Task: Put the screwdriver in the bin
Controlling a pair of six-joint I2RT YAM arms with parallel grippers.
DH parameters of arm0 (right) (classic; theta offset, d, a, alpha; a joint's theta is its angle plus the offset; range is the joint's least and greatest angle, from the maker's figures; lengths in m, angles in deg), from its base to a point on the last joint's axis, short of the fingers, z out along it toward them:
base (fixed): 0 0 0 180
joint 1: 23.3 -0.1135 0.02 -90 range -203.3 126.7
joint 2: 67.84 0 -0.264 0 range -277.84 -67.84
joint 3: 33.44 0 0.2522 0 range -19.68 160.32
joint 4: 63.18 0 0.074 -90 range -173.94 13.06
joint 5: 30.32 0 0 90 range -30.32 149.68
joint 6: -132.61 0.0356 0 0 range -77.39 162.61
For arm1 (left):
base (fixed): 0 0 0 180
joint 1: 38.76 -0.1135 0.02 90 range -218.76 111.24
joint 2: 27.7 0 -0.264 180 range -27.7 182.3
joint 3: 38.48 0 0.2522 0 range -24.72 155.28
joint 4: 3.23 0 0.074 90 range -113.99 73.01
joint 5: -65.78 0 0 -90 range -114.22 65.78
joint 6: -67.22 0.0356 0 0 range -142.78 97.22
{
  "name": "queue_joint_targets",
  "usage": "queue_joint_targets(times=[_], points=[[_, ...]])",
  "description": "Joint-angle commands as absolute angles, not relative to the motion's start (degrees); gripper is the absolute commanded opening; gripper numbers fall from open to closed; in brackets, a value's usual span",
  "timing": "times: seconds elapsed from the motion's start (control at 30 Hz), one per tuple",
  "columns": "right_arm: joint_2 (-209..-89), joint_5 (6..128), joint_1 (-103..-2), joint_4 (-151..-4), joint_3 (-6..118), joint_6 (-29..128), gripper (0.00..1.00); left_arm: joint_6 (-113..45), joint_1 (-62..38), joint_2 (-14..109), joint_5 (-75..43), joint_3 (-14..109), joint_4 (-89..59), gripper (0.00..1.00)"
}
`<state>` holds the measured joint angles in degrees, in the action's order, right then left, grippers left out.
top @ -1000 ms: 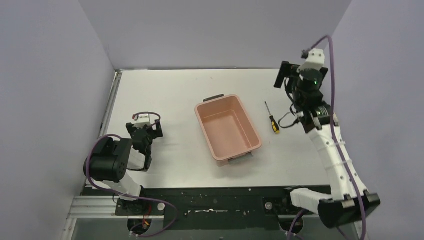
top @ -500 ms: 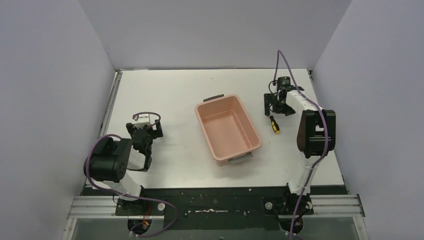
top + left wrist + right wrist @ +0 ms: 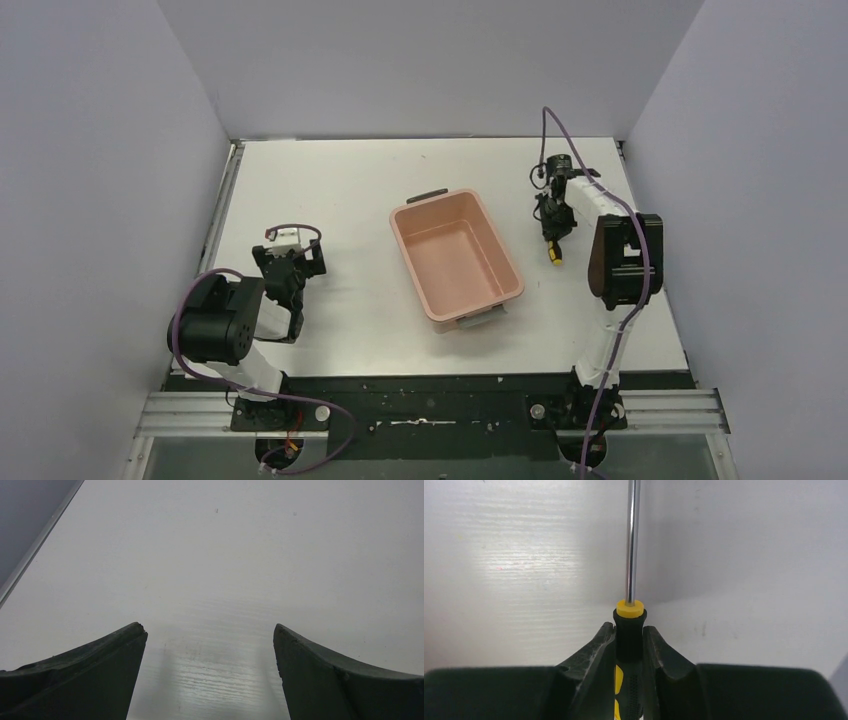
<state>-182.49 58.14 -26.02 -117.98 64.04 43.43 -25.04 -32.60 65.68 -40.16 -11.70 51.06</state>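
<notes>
Screwdriver (image 3: 630, 617) low at the table (image 3: 340, 180), just right of the bin (image 3: 502, 243) and not touching it. Its shaft points toward the far wall and the yellow end of its handle points back toward the arm bases. Whether it has left the surface cannot be told.

The right gripper (image 3: 551, 228) points down over it. In the wrist view both fingers (image 3: 596, 647) press on the black neck of the handle, just behind the yellow collar, so the gripper is clamped on the screwdriver. The rest of the handle runs back between the fingers and is mostly hidden.

The left gripper (image 3: 209, 630) sits well to the left of the bin with its jaws apart. Nothing is between them and only bare table shows below.

The step in hand appears to be lifting and carrying. The handle is round and held at a narrow spot, so it could pivot or roll. A firm squeeze and a slow, straight lift would suit. The tool should rise above the bin's rim before moving left. Release is best over the middle of the bin, with the shaft running along the long side so neither end catches a wall. The left arm looks out of the way.
</notes>
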Motion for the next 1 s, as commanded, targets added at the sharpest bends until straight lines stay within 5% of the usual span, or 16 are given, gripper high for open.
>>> queue_joint_targets(times=[0.0,0.3,0.6,0.97], points=[[-179.38,50.24,-26.24,-130.9,79.18,44.05,0.0,-24.6,-32.96,64.57,-39.03,-10.44,52.77,0.97],[-177.22,43.97,-38.17,-147.28,96.96,57.28,0.0,-24.57,-32.96,64.5,-39.03,-10.48,52.73,0.97],[-175.23,56.22,-61.01,-135.73,97.52,64.1,0.0,-24.58,-32.96,64.57,-38.99,-10.48,52.73,0.97],[-168.9,47.87,-67.47,-121.82,71.53,72.22,0.0,-24.57,-32.98,64.51,-38.98,-10.48,52.78,0.97]])
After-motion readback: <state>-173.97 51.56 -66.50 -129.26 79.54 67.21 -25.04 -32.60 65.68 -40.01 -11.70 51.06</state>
